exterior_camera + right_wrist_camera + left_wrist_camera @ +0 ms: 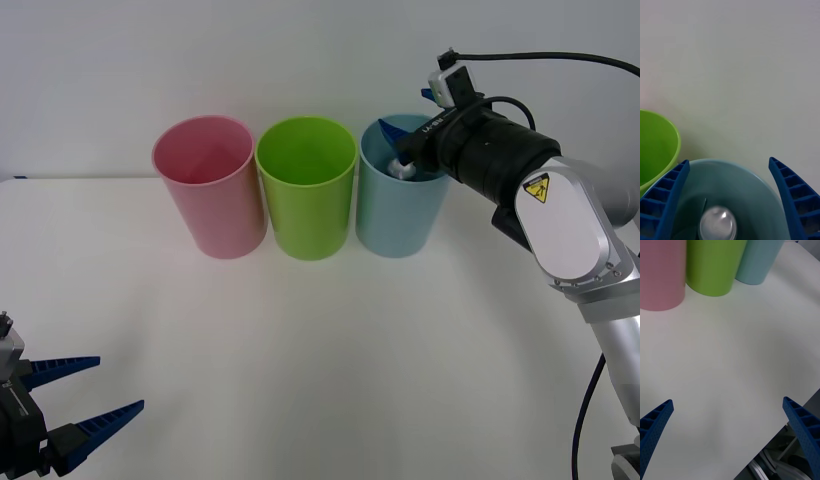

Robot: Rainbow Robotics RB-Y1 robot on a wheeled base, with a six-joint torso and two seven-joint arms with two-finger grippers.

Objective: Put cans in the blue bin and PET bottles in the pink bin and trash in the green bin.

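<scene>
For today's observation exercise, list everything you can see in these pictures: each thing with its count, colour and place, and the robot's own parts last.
pink bin: one, pink, left end of the row at the table's back.
green bin: one, lime-green, middle of the row.
blue bin: one, light blue, right end of the row.
can: one, silver top showing, inside the blue bin.
table: one, white, under the bins.
right gripper: one, blue fingers, open, over the blue bin's mouth.
left gripper: one, blue fingers, open, low at the table's near left.
</scene>
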